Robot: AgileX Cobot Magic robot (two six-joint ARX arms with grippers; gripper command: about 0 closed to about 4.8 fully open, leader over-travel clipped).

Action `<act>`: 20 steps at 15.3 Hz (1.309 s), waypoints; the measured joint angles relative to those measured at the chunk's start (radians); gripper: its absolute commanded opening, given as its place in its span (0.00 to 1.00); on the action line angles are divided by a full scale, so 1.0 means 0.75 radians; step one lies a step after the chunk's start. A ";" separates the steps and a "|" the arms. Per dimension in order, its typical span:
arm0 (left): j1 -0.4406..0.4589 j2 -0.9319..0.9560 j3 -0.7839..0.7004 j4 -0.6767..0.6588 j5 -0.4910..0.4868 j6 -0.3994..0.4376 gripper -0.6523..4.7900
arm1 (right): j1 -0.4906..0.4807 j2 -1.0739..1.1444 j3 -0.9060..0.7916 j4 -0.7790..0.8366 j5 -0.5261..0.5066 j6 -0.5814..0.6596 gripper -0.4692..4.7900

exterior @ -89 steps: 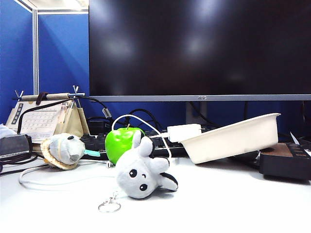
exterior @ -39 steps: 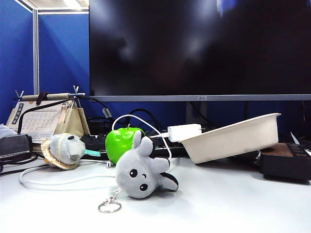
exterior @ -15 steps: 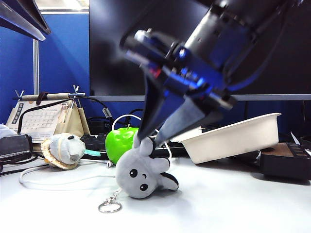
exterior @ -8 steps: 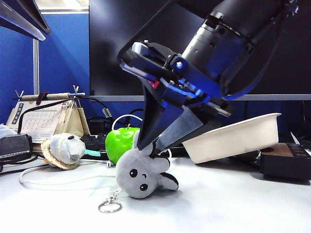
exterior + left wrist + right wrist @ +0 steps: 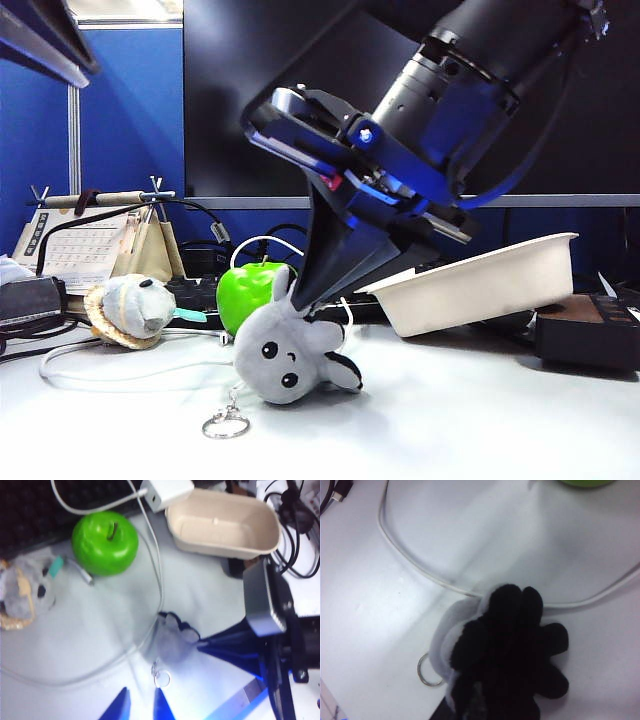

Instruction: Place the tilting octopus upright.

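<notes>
The right gripper (image 5: 300,292) is reaching down from the two o'clock side of the exterior view, and its jaws are closing together on a stubby tentacle at the top of the octopus (image 5: 288,347). The octopus is sitting on the white table (image 5: 480,420) near the middle, leaning over toward eight o'clock, just in front of the green apple (image 5: 250,292). It is showing a light-grey plush body, two black bead eyes and a tiny mouth, with a black-lined tentacle poking out at its four o'clock. In the right wrist view the octopus (image 5: 505,655) is filling the lower frame with its black underside, and the fingers there are hidden, so the pinch itself is probably on that top tentacle, though the contact is blurred. Its chain is trailing down to the keyring (image 5: 225,425) at seven o'clock.

The left gripper (image 5: 140,705) is hovering well apart from the toy, fingers standing open with nothing between them.

Counting up: one octopus, one apple, one keyring, one cream tray (image 5: 480,285) tilting at three o'clock, one round plush with a woven rim (image 5: 128,310) at nine o'clock, one white cable (image 5: 120,375) looping across the table.
</notes>
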 measured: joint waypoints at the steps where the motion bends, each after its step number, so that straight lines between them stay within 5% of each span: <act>1: 0.000 0.000 0.000 -0.017 0.000 0.000 0.25 | 0.000 0.000 0.000 0.001 -0.006 0.019 0.09; 8: -0.001 0.002 0.000 -0.066 0.232 0.059 0.25 | -0.055 0.000 0.002 0.051 -0.176 0.086 0.09; 11: 0.000 0.002 0.000 -0.068 0.239 0.066 0.25 | -0.083 0.000 0.004 0.078 -0.304 0.133 0.09; 15: 0.000 0.002 0.000 -0.074 0.242 0.066 0.25 | -0.140 0.000 0.006 0.278 -0.668 0.325 0.09; 20: 0.000 0.002 0.000 -0.075 0.242 0.066 0.25 | -0.225 0.011 0.008 0.289 -0.799 0.390 0.09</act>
